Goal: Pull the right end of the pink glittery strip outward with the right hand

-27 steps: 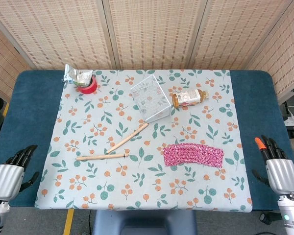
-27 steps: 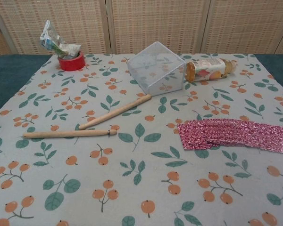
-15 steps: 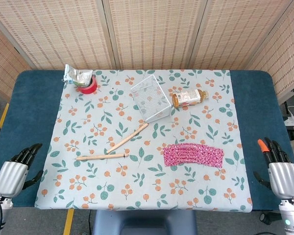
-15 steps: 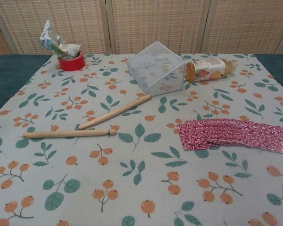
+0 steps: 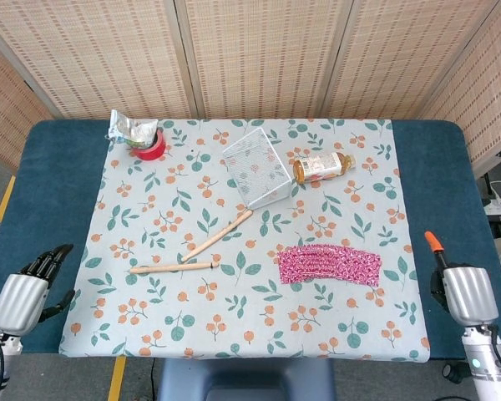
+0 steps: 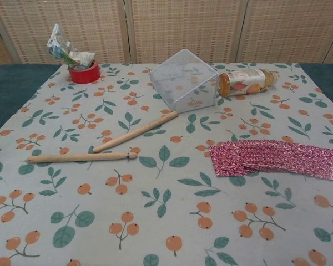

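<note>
The pink glittery strip [image 5: 330, 265] lies flat on the floral cloth, right of centre; in the chest view the strip [image 6: 275, 159] reaches the right edge of the frame. My right hand [image 5: 466, 291] hovers over the blue table edge, well to the right of the strip's right end and apart from it. It holds nothing; one orange-tipped finger [image 5: 433, 241] points forward, and the others are mostly hidden behind the hand's back. My left hand [image 5: 23, 292] hangs off the front left corner, empty, with its dark fingers apart. Neither hand shows in the chest view.
A tipped wire mesh basket [image 5: 257, 167] and a lying bottle [image 5: 321, 164] sit behind the strip. Two wooden sticks [image 5: 217, 236] [image 5: 174, 267] lie left of centre. A red tape roll [image 5: 153, 148] with a foil packet [image 5: 129, 128] stands at the back left.
My right hand has turned and shifted a little inward, so its spread fingers now show as one orange-tipped finger. The left hand has barely moved. The strip lies as before.
</note>
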Robot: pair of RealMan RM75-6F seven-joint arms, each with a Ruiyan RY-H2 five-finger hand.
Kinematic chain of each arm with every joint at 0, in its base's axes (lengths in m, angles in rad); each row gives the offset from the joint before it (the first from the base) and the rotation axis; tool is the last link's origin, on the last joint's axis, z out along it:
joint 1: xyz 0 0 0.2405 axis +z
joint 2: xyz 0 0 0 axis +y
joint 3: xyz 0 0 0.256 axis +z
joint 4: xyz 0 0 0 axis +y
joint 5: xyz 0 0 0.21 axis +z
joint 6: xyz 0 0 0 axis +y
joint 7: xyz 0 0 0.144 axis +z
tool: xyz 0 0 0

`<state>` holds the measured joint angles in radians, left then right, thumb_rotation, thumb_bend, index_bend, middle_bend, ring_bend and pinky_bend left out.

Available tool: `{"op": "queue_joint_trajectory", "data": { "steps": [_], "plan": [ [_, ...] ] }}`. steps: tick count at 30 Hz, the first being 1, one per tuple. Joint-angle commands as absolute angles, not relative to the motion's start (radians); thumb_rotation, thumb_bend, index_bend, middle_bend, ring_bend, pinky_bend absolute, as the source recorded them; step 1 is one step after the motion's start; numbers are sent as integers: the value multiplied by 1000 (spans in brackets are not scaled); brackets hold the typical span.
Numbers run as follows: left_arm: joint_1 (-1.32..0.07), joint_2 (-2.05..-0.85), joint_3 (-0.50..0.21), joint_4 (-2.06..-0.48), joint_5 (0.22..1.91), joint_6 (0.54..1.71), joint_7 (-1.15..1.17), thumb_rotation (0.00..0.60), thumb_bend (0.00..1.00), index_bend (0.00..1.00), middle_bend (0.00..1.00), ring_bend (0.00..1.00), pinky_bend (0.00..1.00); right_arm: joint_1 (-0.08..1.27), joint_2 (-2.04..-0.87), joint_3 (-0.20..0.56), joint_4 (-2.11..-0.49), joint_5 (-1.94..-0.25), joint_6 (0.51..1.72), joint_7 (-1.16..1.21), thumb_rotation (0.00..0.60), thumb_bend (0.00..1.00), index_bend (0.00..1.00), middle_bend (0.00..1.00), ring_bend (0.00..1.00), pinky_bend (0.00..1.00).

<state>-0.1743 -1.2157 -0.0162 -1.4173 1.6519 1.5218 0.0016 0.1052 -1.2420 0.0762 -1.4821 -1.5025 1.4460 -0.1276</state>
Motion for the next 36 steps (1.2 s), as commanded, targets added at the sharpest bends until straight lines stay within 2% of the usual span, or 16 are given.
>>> {"op": "queue_joint_trajectory", "data": {
  "steps": [1, 8, 17, 36],
  "plan": [
    [-175, -1214, -14, -1421, 1644, 1509, 5, 600, 298, 59, 143, 207, 487, 172, -1273, 66, -1404, -1472, 1306, -74, 600, 851, 43, 847, 751, 744],
    [-169, -1200, -12, -1444, 1631, 1509, 10, 600, 297, 58, 143, 206, 489, 248, -1269, 34, -1401, -1475, 1148, -62, 600, 911, 50, 858, 757, 746],
    [-173, -1201, -15, -1443, 1622, 1499, 2, 600, 297, 60, 143, 206, 489, 270, -1297, 4, -1391, -1480, 1105, -112, 600, 915, 124, 861, 758, 747],
    [-176, -1201, -13, -1441, 1622, 1499, -2, 600, 300, 62, 143, 207, 489, 296, -1318, -27, -1392, -1436, 1032, -174, 600, 918, 132, 862, 759, 747]
  ]
}}
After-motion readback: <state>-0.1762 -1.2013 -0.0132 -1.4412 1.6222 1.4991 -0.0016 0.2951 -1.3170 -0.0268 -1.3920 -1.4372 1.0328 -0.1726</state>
